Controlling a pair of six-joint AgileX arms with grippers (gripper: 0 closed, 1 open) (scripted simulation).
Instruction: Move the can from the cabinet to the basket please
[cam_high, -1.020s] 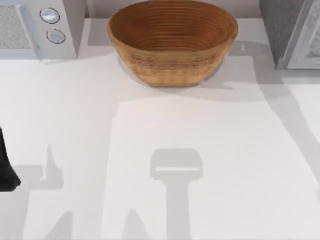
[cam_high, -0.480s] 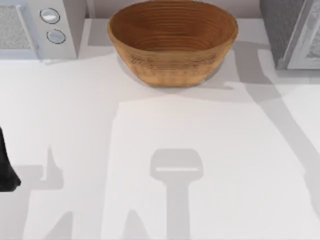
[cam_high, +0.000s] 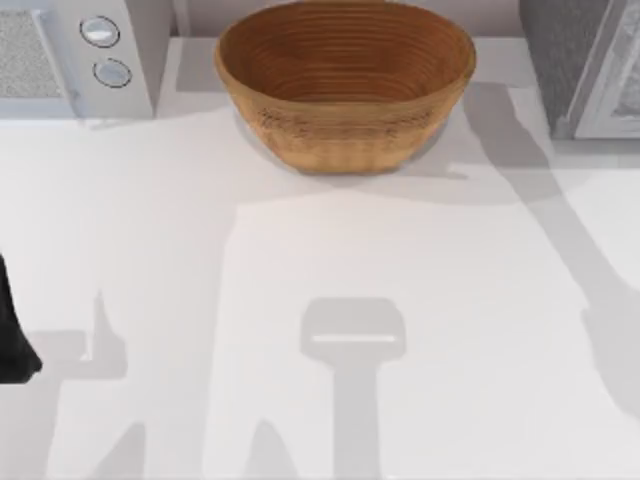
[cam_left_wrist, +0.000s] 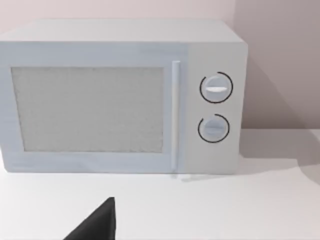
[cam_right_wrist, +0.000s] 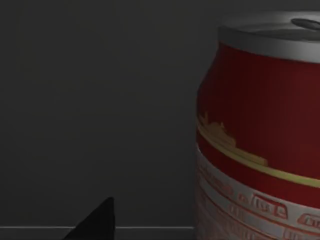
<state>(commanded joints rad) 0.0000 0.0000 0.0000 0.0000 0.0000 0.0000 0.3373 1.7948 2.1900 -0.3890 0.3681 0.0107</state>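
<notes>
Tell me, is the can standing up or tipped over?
Standing up. The can has its silver top uppermost and red sides running straight down, in the right wrist view.

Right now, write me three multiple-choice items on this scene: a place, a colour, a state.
1. Where does the basket stand in the top view?
A. Between the white appliance and the cabinet
B. On the appliance
C. Inside the cabinet
2. What colour is the body of the can?
A. Blue
B. Red
C. Green
3. What state is the basket in?
A. Holding the can
B. Tipped over
C. Upright and empty
Answers: 1 A, appliance at its left, cabinet at its right; 2 B, the right wrist view shows red under a silver top; 3 C, its ribbed inside is bare.
</notes>
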